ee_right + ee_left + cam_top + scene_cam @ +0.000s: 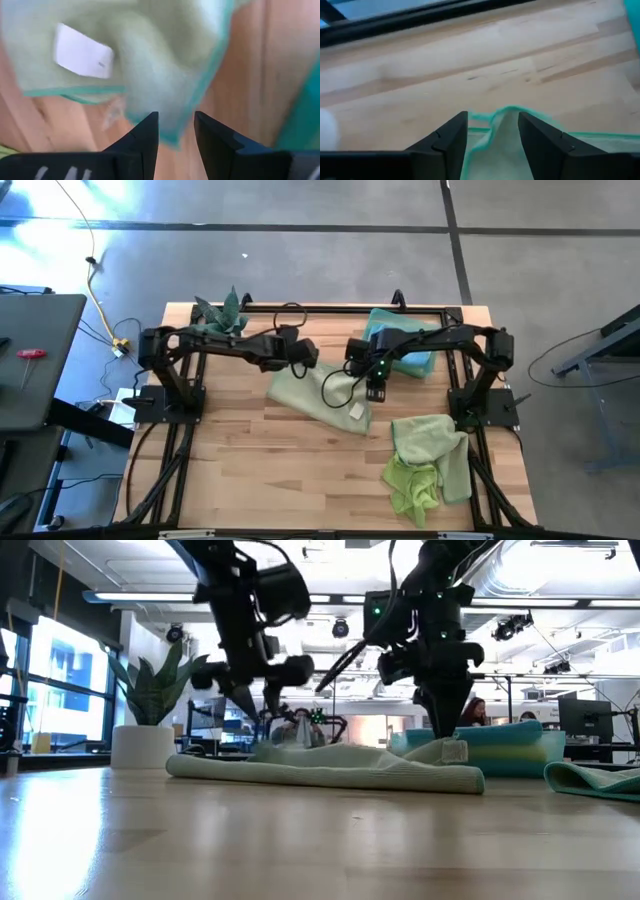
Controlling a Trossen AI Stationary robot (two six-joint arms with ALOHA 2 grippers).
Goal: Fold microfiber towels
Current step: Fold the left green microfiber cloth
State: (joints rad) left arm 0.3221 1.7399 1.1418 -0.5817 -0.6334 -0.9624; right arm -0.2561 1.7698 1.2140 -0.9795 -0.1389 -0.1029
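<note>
Left hand (300, 358) and right hand (374, 392) hover open, empty, above opposite ends of a sage towel (318, 393) on the desk (260, 460).

blurred white tag (82, 51), teal towel (635, 20) cut off

Pale sage towel (318, 395), teal edging
</note>
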